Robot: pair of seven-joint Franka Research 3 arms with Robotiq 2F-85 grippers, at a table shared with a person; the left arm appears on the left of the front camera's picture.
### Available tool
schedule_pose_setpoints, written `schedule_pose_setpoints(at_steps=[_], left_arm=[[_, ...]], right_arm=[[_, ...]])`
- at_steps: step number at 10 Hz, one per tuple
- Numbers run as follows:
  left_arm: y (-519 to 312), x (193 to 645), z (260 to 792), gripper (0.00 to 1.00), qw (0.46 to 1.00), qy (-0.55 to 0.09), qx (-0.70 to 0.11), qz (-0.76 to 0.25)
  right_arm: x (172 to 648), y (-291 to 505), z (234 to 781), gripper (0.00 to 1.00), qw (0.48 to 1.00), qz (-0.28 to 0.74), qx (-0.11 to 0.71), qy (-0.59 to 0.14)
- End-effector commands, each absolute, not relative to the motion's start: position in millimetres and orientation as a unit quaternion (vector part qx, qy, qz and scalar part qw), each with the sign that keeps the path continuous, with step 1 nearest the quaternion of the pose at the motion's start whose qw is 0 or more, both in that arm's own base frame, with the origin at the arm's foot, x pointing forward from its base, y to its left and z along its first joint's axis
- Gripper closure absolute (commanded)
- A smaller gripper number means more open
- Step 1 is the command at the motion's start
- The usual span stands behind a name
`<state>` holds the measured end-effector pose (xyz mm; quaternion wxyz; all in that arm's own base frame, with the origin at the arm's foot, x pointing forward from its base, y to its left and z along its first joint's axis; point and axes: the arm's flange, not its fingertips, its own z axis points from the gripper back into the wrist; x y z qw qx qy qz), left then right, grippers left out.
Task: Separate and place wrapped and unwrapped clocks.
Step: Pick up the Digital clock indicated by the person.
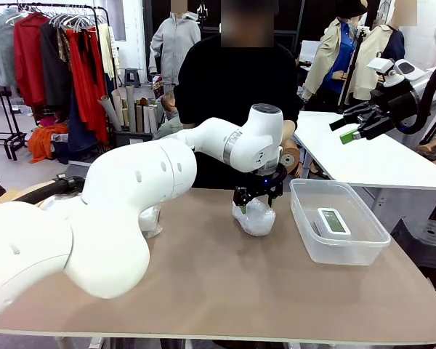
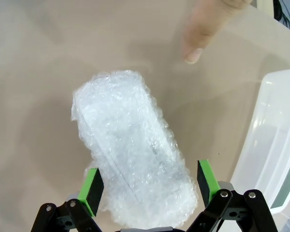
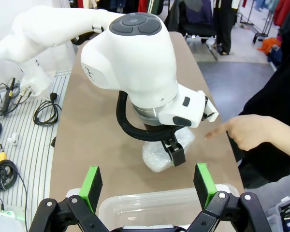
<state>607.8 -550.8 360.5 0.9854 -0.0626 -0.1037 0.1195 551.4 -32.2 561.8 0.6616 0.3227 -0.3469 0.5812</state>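
A wrapped clock point(image 1: 256, 217), a lump in white bubble wrap, lies mid-table. My left gripper point(image 1: 256, 207) hangs open right over it. In the left wrist view the green pads point(image 2: 92, 186) stand on either side of the wrapped clock point(image 2: 130, 154), and contact is unclear. A second wrapped lump point(image 1: 151, 220) peeks out behind my left arm. The unwrapped clock point(image 1: 333, 221), white with a grey screen, lies in the clear tub point(image 1: 349, 251). My right gripper point(image 1: 351, 127) is raised at the far right, open and empty; from the right wrist view it point(image 3: 147, 186) looks down on the tub point(image 3: 150, 208).
A person in black stands at the far edge; a finger point(image 2: 203, 34) points at the table just beyond the wrapped clock, and the hand point(image 3: 246, 133) shows in the right wrist view. A white table point(image 1: 363, 156) stands behind at the right. My left arm point(image 1: 131, 196) spans the table's left half.
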Motion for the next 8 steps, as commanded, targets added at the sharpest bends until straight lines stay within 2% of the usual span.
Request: schedule_pose_setpoints(at_steps=[1, 6, 8], left_arm=[[-595.0, 657.1, 363.5, 0.00, 0.984, -0.092, -0.065, 0.137], [-588.4, 665.9, 346.1, 0.00, 0.984, -0.085, -0.055, 0.148], [-580.7, 668.0, 341.5, 0.00, 0.988, -0.079, -0.082, 0.105]], right_arm=[[551.3, -32.1, 563.4, 0.00, 0.661, 0.581, 0.322, -0.349], [551.3, -32.1, 563.4, 0.00, 0.661, 0.581, 0.322, -0.349], [551.3, -32.1, 563.4, 0.00, 0.661, 0.581, 0.322, -0.349]])
